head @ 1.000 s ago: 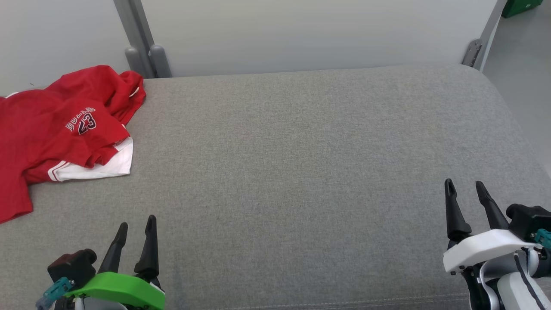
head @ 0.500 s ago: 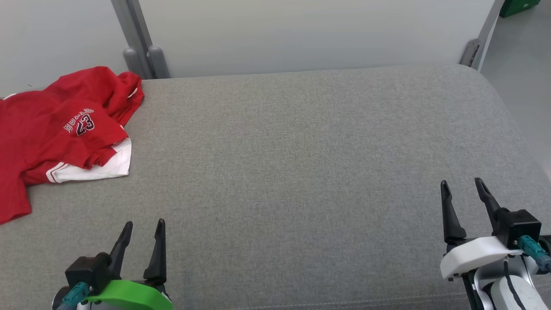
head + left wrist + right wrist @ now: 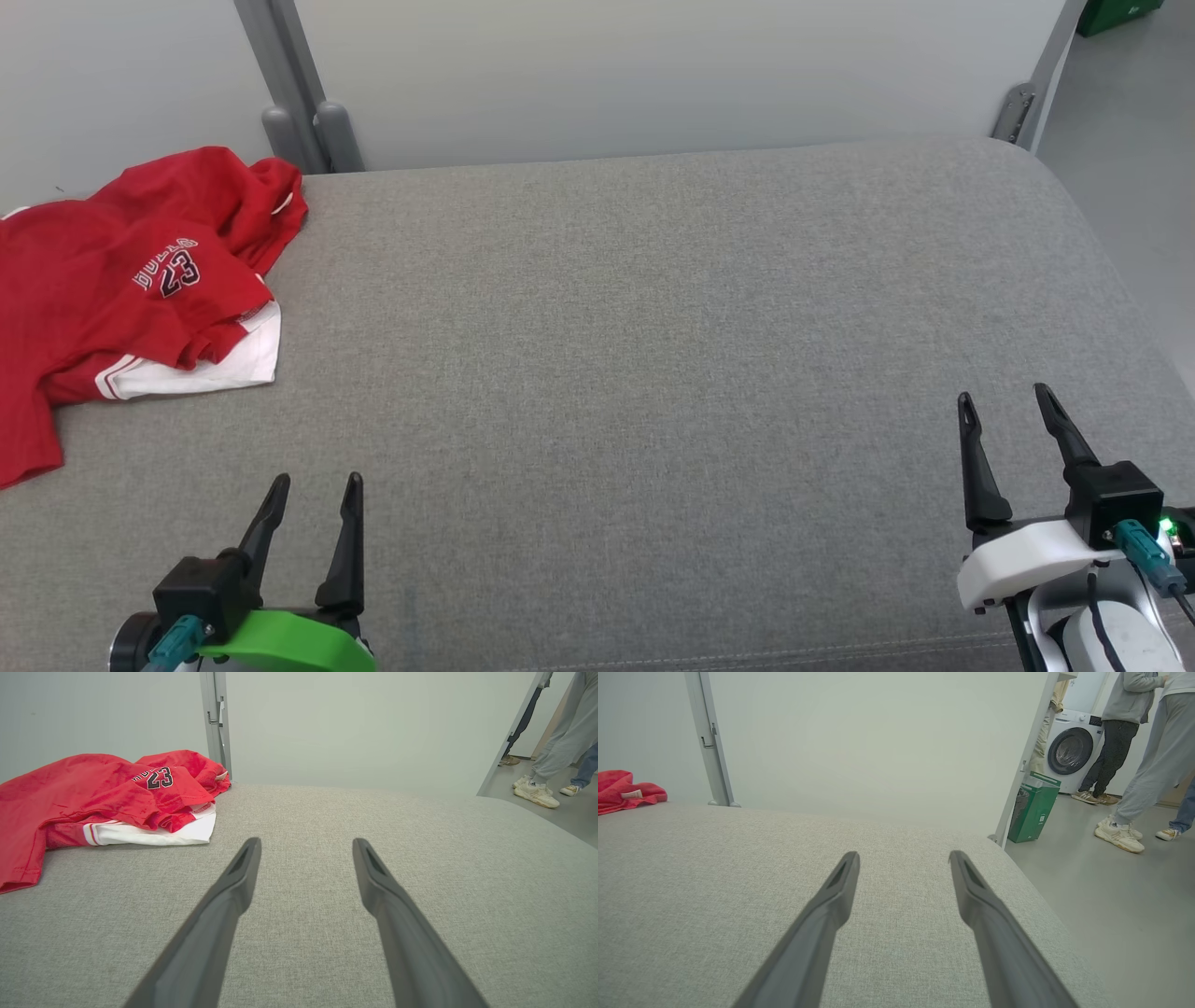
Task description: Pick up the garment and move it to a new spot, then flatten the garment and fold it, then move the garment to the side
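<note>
The garment [image 3: 121,280] is a crumpled red jersey with a white hem and the number 23, lying at the far left of the grey padded surface [image 3: 653,327]. In the left wrist view the garment [image 3: 103,795] lies ahead and to the left of the fingers. A red edge of the garment [image 3: 623,795] shows at the far left of the right wrist view. My left gripper [image 3: 315,483] stands open at the lower left, nearer than the jersey and apart from it. At the lower right my right gripper [image 3: 1006,399] is open too, with nothing between its fingers.
A pale wall panel with grey posts [image 3: 299,121] stands behind the surface. The surface's right end rounds off to bare floor [image 3: 1130,121]. Beyond it stand a green bin [image 3: 1034,809], a washing machine [image 3: 1071,749] and people's legs [image 3: 1143,774].
Both wrists have rolled, bringing their black camera blocks to the fore. The left gripper has shifted slightly right. The camera has turned a little, sliding the picture leftward.
</note>
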`<state>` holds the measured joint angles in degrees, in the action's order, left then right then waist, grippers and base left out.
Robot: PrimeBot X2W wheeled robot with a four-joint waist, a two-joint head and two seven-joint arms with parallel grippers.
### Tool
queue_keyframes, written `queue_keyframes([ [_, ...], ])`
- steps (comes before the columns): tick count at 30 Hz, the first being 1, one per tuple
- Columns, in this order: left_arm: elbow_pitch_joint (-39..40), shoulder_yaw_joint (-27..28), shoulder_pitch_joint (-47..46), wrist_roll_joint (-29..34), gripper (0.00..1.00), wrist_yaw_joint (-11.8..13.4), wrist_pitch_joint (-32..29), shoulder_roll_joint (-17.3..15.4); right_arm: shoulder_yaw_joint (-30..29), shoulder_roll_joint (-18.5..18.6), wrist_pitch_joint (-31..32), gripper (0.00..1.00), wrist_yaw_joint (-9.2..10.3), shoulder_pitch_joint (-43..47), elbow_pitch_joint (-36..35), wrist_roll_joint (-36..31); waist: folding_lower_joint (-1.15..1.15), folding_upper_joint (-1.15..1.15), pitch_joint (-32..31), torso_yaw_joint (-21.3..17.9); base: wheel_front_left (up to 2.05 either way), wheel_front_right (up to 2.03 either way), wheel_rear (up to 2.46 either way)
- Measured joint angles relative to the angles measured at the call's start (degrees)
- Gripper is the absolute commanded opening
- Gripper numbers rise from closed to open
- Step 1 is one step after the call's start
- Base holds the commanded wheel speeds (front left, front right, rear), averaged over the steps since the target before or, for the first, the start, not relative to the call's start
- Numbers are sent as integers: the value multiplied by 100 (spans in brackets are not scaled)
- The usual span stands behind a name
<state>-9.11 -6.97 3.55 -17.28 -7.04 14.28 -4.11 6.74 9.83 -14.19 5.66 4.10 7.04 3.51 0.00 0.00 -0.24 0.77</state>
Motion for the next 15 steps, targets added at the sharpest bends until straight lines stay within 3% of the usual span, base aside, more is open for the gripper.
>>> queue_keyframes([
  [15, -48, 66, 2, 2, 100, -2, 0, 29, -97, -27, -18, 100, -9, 1, 21, 1, 0, 0, 23, 27, 0, 0, 0],
])
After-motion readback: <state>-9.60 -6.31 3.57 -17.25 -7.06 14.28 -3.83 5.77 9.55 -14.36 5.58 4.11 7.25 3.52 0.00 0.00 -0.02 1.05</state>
